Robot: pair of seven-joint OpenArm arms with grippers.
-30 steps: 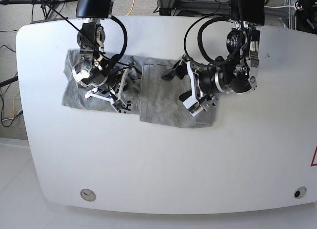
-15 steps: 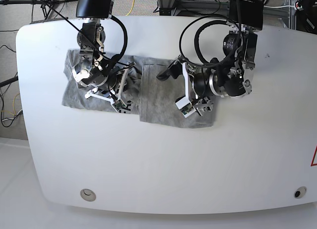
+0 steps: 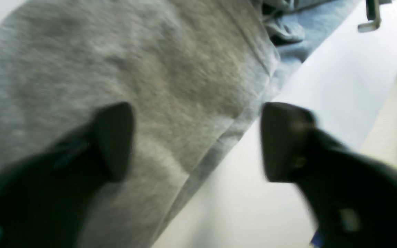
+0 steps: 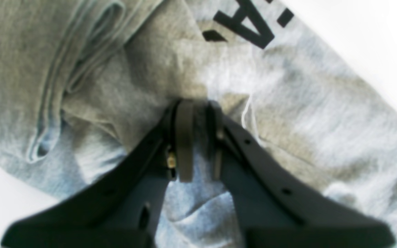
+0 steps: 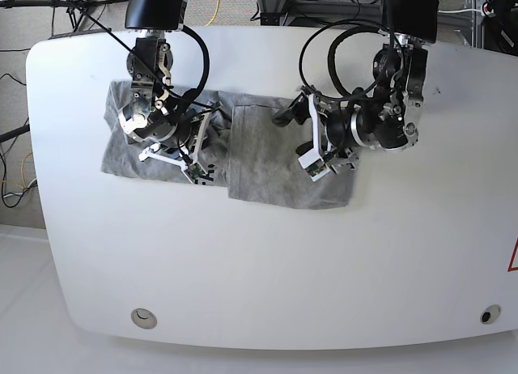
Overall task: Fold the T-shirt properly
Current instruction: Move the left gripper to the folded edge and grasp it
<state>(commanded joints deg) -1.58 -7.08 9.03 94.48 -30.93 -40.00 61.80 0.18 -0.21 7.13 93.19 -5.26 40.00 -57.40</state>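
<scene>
T-shirt (image 5: 259, 159) hem beside bare table (image 5: 267, 261)

Bright, even lighting from overhead in the base view; only short soft shadows beneath the two arms on the glossy white table (image 5: 267, 269). Sharp in the middle, with table edges bowed by wide-angle distortion. Left wrist view heavily blurred: smeared black fingers (image 3: 114, 137), fuzzy weave on the heather-grey cotton T-shirt (image 3: 133, 69), washed-out glare on bare tabletop. Right wrist view soft, clearest on the black lettering (image 4: 250, 20), overexposed white at the corners.
</scene>
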